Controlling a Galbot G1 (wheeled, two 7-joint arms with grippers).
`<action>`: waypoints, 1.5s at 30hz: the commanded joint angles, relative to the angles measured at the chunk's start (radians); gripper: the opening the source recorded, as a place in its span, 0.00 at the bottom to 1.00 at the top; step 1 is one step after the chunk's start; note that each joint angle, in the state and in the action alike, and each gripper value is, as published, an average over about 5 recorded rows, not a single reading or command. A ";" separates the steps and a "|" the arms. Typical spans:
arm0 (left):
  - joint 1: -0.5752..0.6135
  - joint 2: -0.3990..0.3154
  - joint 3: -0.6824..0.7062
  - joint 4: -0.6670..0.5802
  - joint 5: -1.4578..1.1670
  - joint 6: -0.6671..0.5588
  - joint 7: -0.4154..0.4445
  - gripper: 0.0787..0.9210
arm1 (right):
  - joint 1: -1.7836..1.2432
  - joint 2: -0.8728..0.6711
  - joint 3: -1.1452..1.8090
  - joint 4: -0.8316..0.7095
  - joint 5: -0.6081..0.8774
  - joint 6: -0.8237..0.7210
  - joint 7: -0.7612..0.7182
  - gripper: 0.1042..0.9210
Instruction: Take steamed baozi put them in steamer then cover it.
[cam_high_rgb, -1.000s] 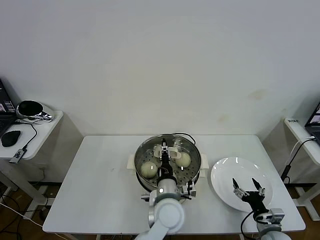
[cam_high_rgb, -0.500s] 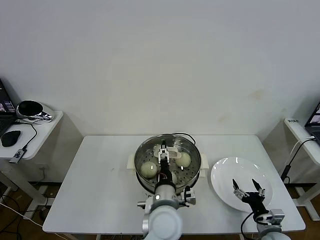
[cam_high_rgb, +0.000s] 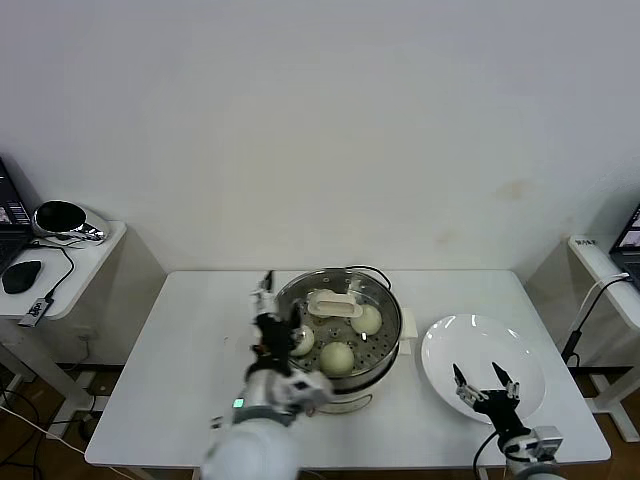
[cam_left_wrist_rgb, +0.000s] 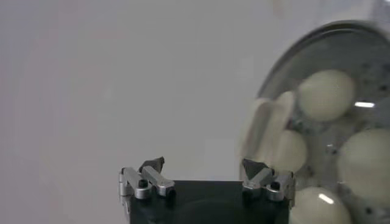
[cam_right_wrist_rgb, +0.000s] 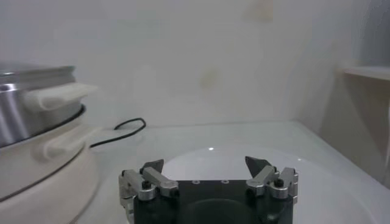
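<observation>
The steamer (cam_high_rgb: 372, 377) stands mid-table on its cream-white base. The clear glass cover lies on it, its cream handle (cam_high_rgb: 333, 303) toward the back. Baozi show through the glass (cam_high_rgb: 366, 319), (cam_high_rgb: 337, 357), (cam_high_rgb: 300, 340). My left gripper (cam_high_rgb: 272, 312) is open and empty, just off the steamer's left rim. In the left wrist view it (cam_left_wrist_rgb: 203, 167) hangs over bare table beside the cover handle (cam_left_wrist_rgb: 268, 125) and several baozi (cam_left_wrist_rgb: 326, 94). My right gripper (cam_high_rgb: 484, 385) is open and empty over the white plate (cam_high_rgb: 445, 345); it also shows in the right wrist view (cam_right_wrist_rgb: 209, 169).
The plate (cam_right_wrist_rgb: 329, 189) holds nothing. A black cable (cam_right_wrist_rgb: 125, 131) runs behind the steamer (cam_right_wrist_rgb: 30, 103). A side table (cam_high_rgb: 70, 260) at the left holds a mouse and a dark bowl-shaped object. Another shelf (cam_high_rgb: 600, 265) stands at the right.
My left gripper has let go of the cover handle and swung left, off the steamer to its left rim. The cover stays on the steamer. The right gripper shifted slightly left.
</observation>
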 joint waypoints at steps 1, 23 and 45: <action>0.324 0.020 -0.645 -0.081 -1.066 -0.461 -0.233 0.88 | -0.085 0.008 -0.048 0.088 -0.014 0.014 0.001 0.88; 0.565 -0.046 -0.634 0.087 -1.210 -0.599 -0.236 0.88 | -0.172 -0.028 -0.089 0.164 -0.076 0.023 0.071 0.88; 0.637 -0.058 -0.615 0.038 -1.206 -0.586 -0.220 0.88 | -0.190 -0.058 -0.005 0.226 -0.078 -0.068 0.041 0.88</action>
